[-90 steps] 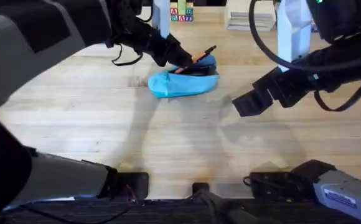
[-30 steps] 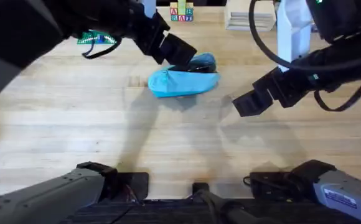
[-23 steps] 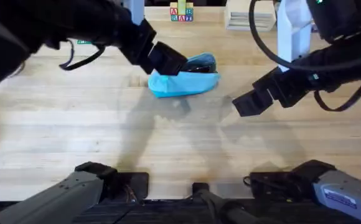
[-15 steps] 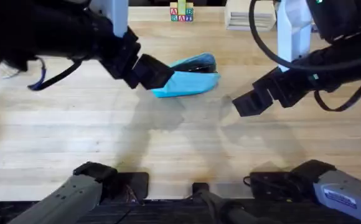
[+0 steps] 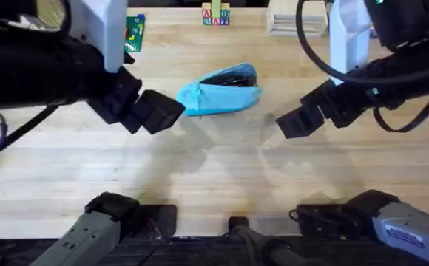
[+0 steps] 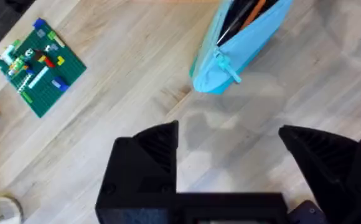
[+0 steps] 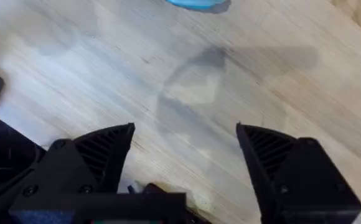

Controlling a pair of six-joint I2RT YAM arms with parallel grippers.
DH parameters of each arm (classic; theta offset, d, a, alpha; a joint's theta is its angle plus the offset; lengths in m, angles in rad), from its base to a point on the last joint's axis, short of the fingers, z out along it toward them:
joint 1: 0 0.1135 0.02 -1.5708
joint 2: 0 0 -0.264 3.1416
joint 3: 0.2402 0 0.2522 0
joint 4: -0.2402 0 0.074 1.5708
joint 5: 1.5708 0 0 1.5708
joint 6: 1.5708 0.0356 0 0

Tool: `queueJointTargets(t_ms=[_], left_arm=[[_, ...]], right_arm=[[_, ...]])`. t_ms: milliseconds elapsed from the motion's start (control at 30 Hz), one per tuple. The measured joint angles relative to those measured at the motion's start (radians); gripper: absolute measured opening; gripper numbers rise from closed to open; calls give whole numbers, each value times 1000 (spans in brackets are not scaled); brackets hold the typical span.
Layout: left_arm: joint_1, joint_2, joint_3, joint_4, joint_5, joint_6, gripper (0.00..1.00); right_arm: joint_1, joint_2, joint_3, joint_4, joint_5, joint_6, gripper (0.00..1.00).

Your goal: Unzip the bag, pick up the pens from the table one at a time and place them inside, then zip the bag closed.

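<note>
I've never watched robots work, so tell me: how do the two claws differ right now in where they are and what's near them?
The left gripper sits just off the blue bag's zipper-tab end; the right gripper hangs farther from the bag, off its other end. The left wrist view looks at the bag's open mouth with pens inside; the right sees mostly bare table. Both are open and hold nothing.
</note>
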Motion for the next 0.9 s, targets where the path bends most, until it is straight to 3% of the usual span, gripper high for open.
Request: queueJointTargets(t_ms=[333, 900], left_arm=[[84, -51, 0, -55, -29, 2, 994], [84, -45, 0, -94, -48, 3, 993]], right_arm=[[0, 0, 0, 0, 0, 0, 998], [0, 0, 0, 14, 0, 56, 998]])
